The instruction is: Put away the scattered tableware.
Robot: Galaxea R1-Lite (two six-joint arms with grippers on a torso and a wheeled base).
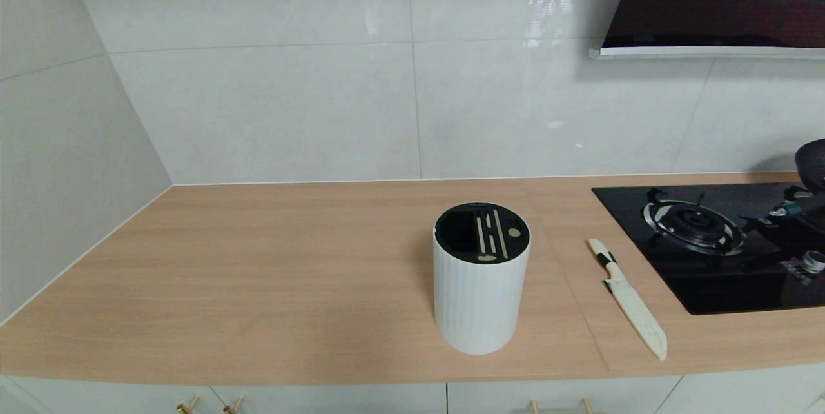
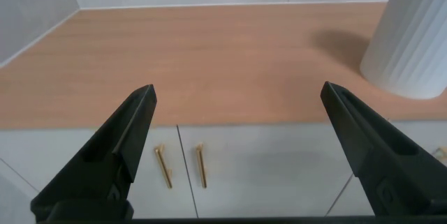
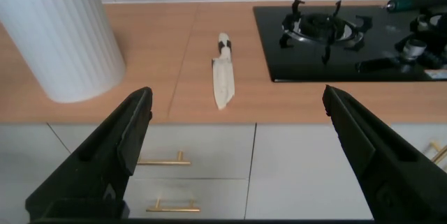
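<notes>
**Knife loose on the counter, both grippers open**

You have the knife [image 1: 626,298] lying flat on the wooden counter [image 1: 258,272], between the holder [image 1: 480,285] and the hob [image 1: 741,285]. It touches neither. Its handle, white with a black band, points toward the far wall, and its pale blade tip lies close to the near edge.

The holder is a white ribbed cylinder standing upright just left of the knife. Its black top has slots and one larger opening.

Your left gripper [image 2: 237,93] hangs in front of the counter's near edge, left of the holder, with its jaws spread wide above the cabinet doors [image 2: 265,175]. Your right gripper [image 3: 237,95] sits likewise off the near edge, jaws wide apart, with the knife straight ahead between them and farther off.

A burner [image 1: 693,226] sits on the hob at the right.
</notes>
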